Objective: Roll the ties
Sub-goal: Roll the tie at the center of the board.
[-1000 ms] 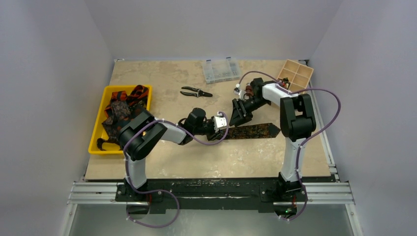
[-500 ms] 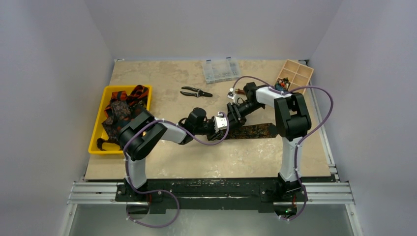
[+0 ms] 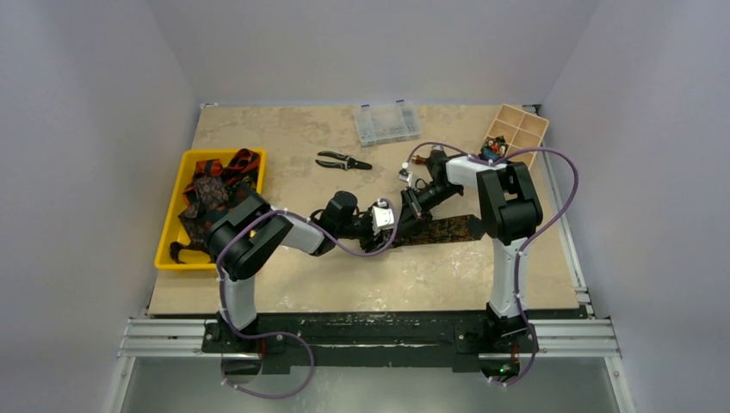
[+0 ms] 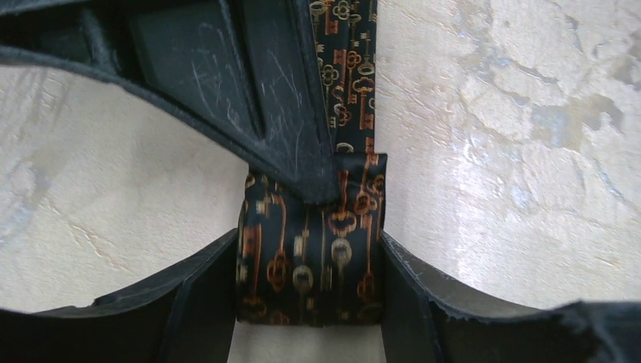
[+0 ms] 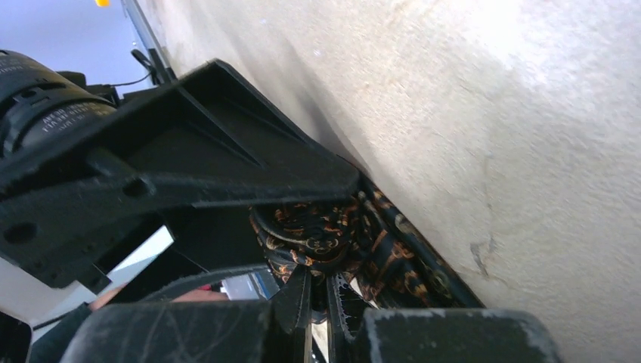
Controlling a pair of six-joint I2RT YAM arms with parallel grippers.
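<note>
Here, no brand or label can be read. The only marking on the tie is its own print, orange keys on black. The tie (image 3: pixel 448 229) lies flat on the table (image 3: pixel 344 280) right of centre, its pointed wide end to the right and its left end wound into a roll (image 4: pixel 310 280). The left tool (image 4: pixel 308 246) flanks the roll with a finger against each side; whether it grips or only sits beside it, I cannot tell. The right tool (image 5: pixel 317 291) is clenched, its tips touching the roll. Bare table spreads on the near side up to the edge. Pliers (image 3: pixel 343 161), a clear box (image 3: pixel 386 122) and a wooden divider box (image 3: pixel 516 131) sit farther off. More ties (image 3: pixel 211 185) fill the yellow tray (image 3: pixel 168 254) at the left.
</note>
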